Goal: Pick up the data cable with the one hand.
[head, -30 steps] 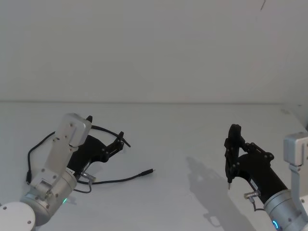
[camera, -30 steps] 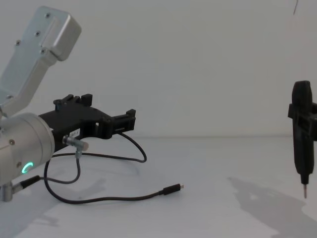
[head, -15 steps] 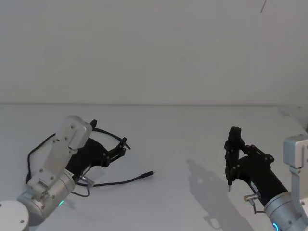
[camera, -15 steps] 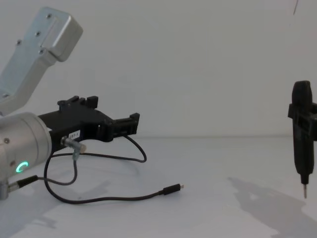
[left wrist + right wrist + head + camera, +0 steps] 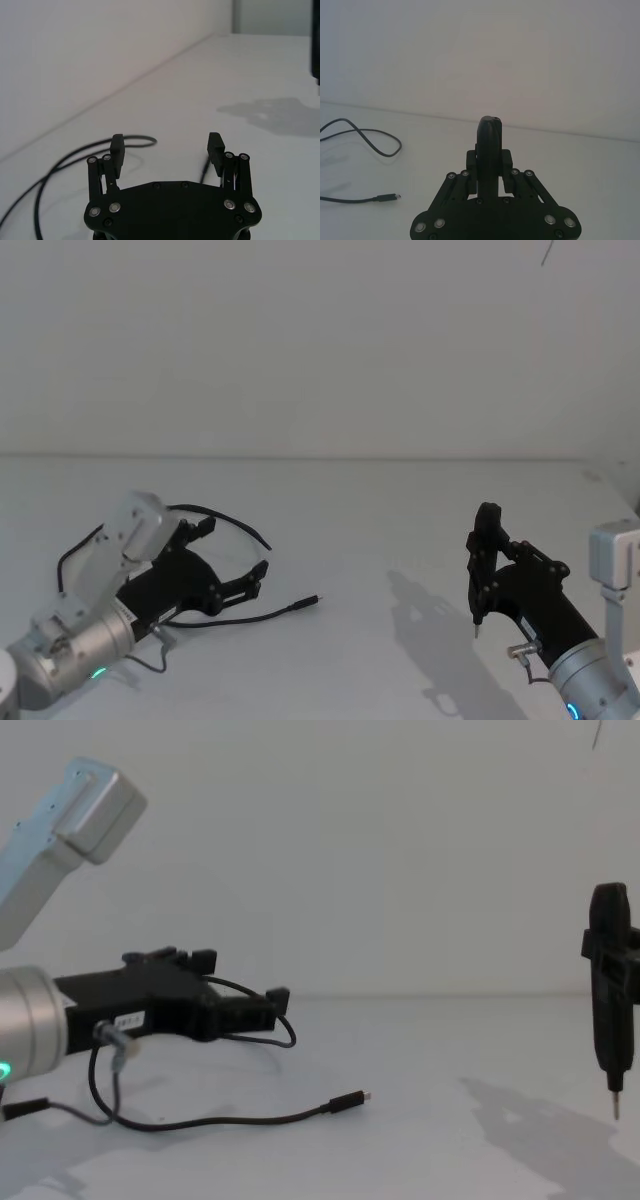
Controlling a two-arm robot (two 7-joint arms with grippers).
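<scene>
**Left tool open over the data cable, nothing gripped**

In the head view, the left tool [image 5: 235, 548] reached low across the left side of the white table [image 5: 380, 520] with its two fingers spread wide and nothing between them. The data cable [image 5: 255, 615] lay loose on the table around it: one loop arched past the upper finger, and another strand ran beneath the tool and ended in the plug to its right. The right tool [image 5: 478, 618] hung above the table's right side, well apart, with its fingers closed around a black pen-like object pointing down.

In the left wrist view, the left tool [image 5: 166, 145] showed an empty gap between its fingers, and a bend of the data cable [image 5: 150, 142] lay just beyond one fingertip.

In the right wrist view, the right tool [image 5: 490, 125] was closed on the black object, with the data cable [image 5: 382, 198] far off on the table.

In the chest view, the left tool [image 5: 245, 978] lay nearly level just above the data cable [image 5: 230, 1120]; whether they touched could not be told. The right tool [image 5: 612, 1085] held the black object upright at the right edge.
</scene>
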